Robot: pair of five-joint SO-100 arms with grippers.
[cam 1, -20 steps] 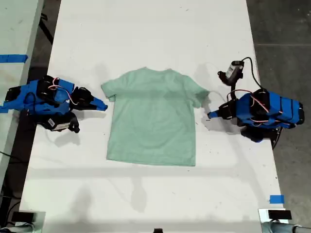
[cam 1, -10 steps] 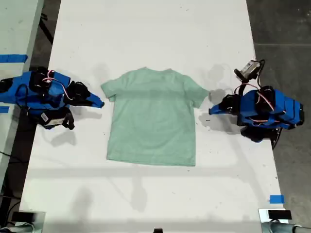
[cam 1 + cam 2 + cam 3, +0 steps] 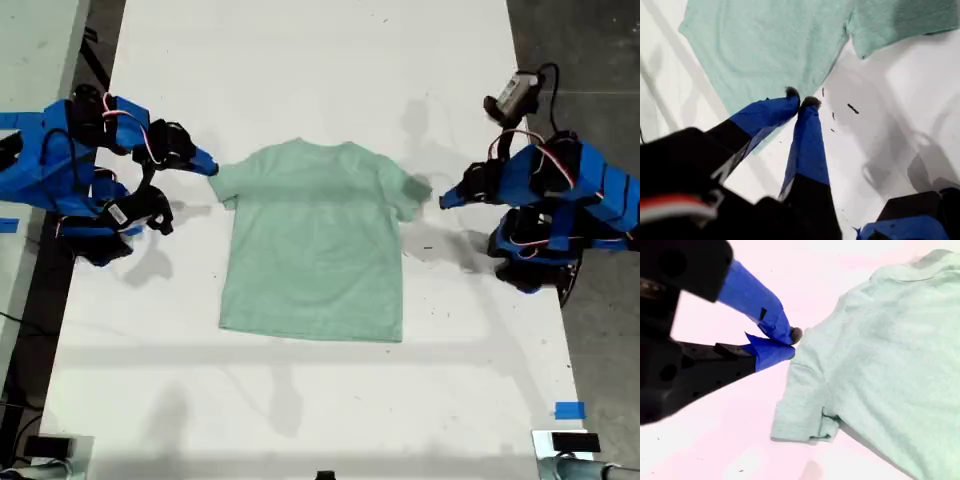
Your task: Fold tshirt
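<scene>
1. Surface: white table, lengthwise in the exterior view; grey floor at three o'clock. Scrap of blue tape near five o'clock.
2. My second gripper, at nine o'clock in the exterior view. Tip right at the edge of the near sleeve. Jaws drawn together in the second wrist view, with no cloth visibly caught between them.
3. The tshirt, pale mint, at the centre of the exterior view. Lying flat and fully spread, collar toward twelve o'clock, hem toward six. No fold made yet.
4. Small black marks on the table, just off the tshirt's three o'clock edge.
5. My first gripper, at three o'clock in the exterior view. Raised, close to the far sleeve but apart from it. Jaws together and empty in the first wrist view.
6. Step in hand, as judged: approach to the sleeves, ahead of the first fold.
7. Next move, as judged: opening both pincers, lowering each onto a sleeve or shoulder edge, pinching the cloth only, then carrying it inward.
</scene>
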